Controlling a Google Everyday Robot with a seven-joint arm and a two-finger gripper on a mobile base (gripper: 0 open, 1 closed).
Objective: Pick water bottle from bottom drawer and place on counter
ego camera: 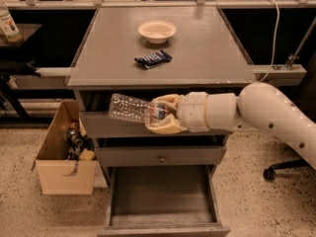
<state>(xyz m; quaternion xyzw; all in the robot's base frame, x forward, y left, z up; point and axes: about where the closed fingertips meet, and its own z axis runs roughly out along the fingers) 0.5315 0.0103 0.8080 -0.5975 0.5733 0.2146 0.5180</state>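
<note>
My gripper is shut on the neck end of the water bottle, a clear crinkly bottle with a reddish label band. It holds the bottle level, pointing left, in front of the top drawer and just below the counter's front edge. The bottom drawer is pulled open below and looks empty inside. The counter is the grey square top of the cabinet.
A white bowl and a dark blue packet lie on the counter. A cardboard box with items stands on the floor left of the cabinet. A green-labelled bottle stands far left. A chair base is at the right.
</note>
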